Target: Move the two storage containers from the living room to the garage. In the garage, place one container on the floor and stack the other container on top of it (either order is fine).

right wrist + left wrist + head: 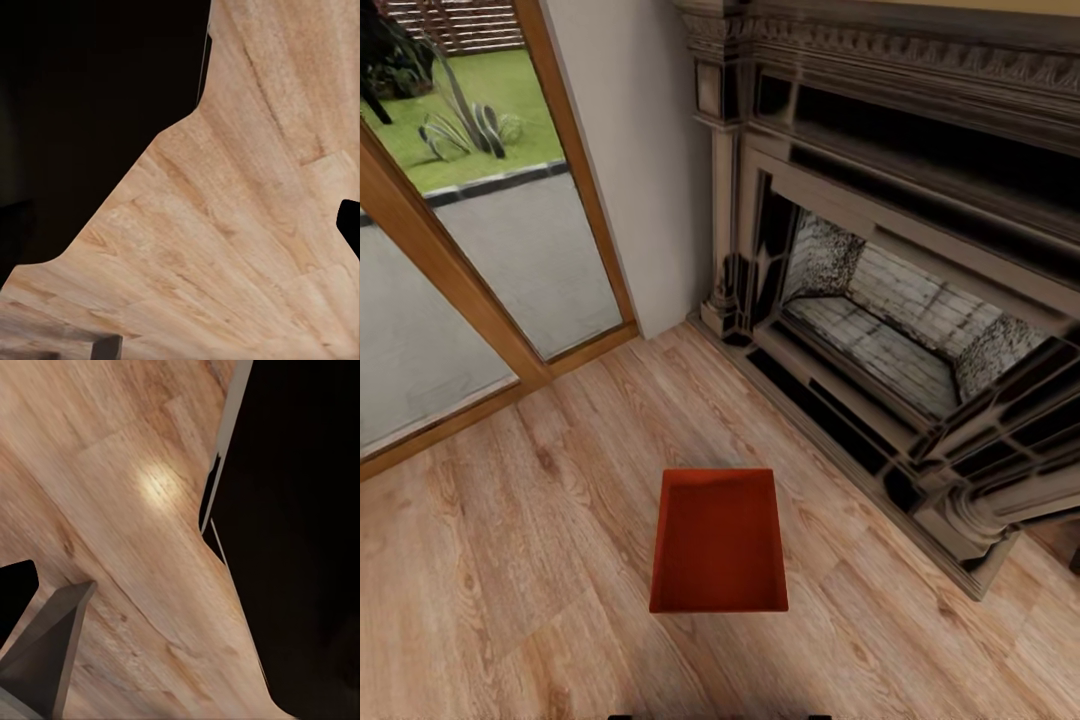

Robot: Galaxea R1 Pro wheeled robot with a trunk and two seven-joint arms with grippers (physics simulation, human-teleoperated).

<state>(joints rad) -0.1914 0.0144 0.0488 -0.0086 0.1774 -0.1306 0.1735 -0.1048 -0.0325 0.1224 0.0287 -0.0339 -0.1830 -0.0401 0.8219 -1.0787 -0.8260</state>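
One orange-red storage container (719, 541) sits open-topped on the wood-plank floor (510, 560) at 6 o'clock, fireplace (900, 300) at 2 o'clock; each pincer's opening and arm pose I cannot tell.

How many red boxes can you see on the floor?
1. The red box sits open-topped on the wooden floor, in front of the fireplace and to the right of the glass door. Another box may be somewhere outside these pictures.
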